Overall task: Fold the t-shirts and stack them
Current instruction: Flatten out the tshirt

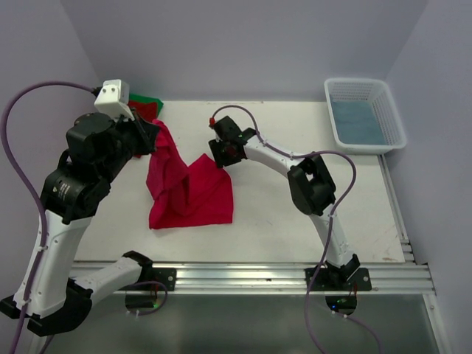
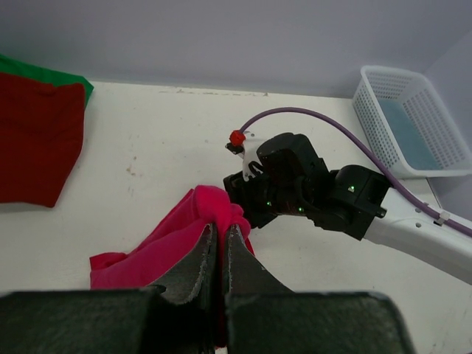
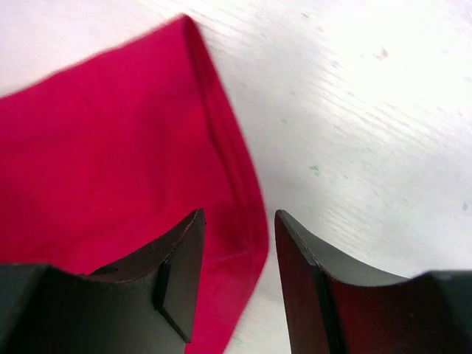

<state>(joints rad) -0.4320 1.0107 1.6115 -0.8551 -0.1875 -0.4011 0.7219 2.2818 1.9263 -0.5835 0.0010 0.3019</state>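
My left pincer (image 2: 221, 232) is closed on a raised fold of the pink shirt (image 1: 193, 195), which lies mid-table, left of centre. My right pincer (image 3: 237, 236) stands open astride that shirt's far right edge — nothing gripped. The red shirt (image 2: 37, 140) lies on the green shirt (image 2: 51, 76) — far left.

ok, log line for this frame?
left gripper: shut on pink shirt, corner raised | right gripper: open astride its hem | dark red shirt: on green shirt, far left
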